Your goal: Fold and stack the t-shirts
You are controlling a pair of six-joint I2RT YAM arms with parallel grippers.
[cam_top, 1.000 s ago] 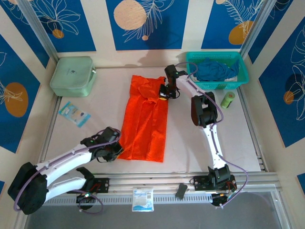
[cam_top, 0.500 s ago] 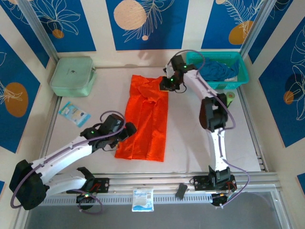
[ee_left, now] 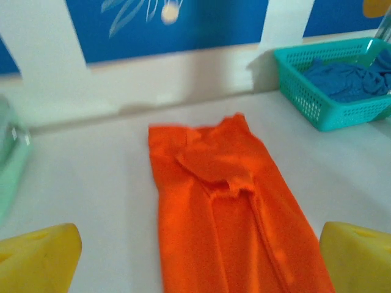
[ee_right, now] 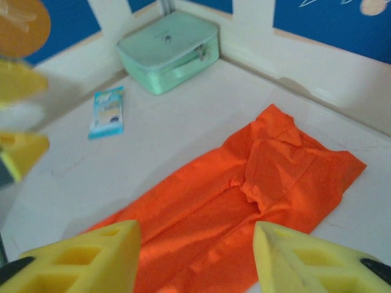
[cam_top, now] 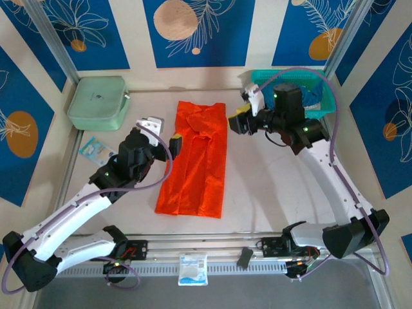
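We see the left gripper (cam_top: 163, 132) spread wide left of the orange t-shirt (cam_top: 196, 164), the right gripper (cam_top: 244, 109) parted right of it, both empty.

shirt (cam_top: 196, 161) centre, basket (cam_top: 327, 96) far right, case (cam_top: 96, 103) far left

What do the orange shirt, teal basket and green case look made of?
Bright orange folded t-shirt: soft matte cloth, judging by creases and limp folds. Teal mesh basket: likely rigid moulded plastic, given its even grid walls. Pale green zip case: smooth, rounded corners; fabric or hard shell, unclear.
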